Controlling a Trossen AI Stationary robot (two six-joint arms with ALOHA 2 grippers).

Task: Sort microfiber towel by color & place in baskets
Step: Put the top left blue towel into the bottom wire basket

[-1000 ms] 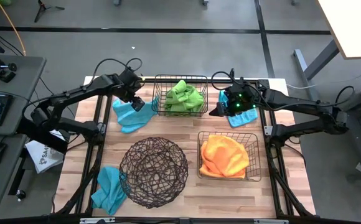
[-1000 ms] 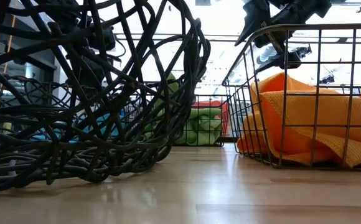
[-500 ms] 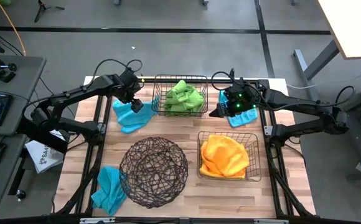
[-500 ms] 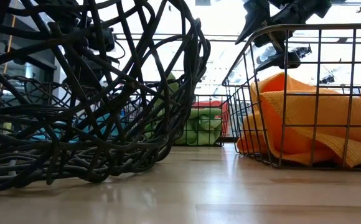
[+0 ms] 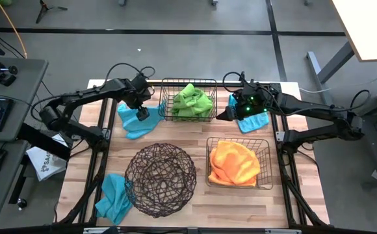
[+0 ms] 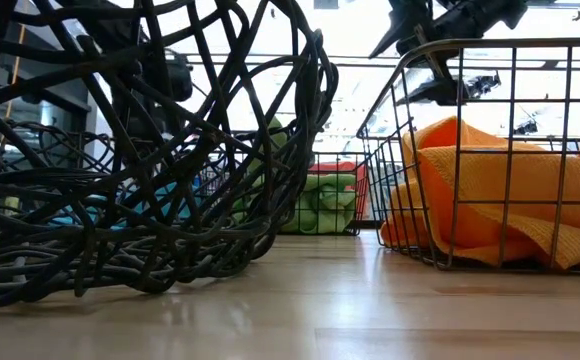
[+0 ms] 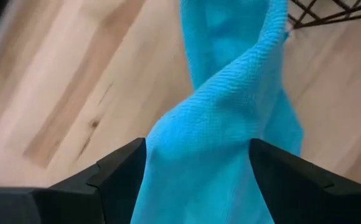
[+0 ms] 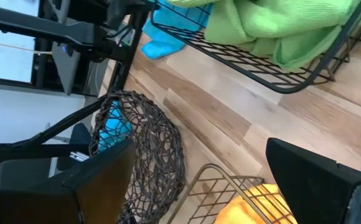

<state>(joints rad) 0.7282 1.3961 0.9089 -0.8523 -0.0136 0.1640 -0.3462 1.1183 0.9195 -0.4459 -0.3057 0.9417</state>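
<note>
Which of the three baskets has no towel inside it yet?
The round woven wire basket; the two rectangular baskets hold a green towel and an orange towel.

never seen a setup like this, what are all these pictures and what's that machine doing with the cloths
It is a robot with two dark arms at a wooden table, each ending in a two-finger claw. One picture looks straight down from above, one looks level across the tabletop, and two come from cameras on the arms' wrists.

On the table stand three wire baskets: a back one holding a green towel, a front right one holding an orange towel, and a round woven one that looks empty from above. Three blue towels lie loose: one back left, one back right, one front left.

The left claw is open with its fingers above the back left blue towel. The right claw is open above the table between the green basket and the back right blue towel, holding nothing.
</note>
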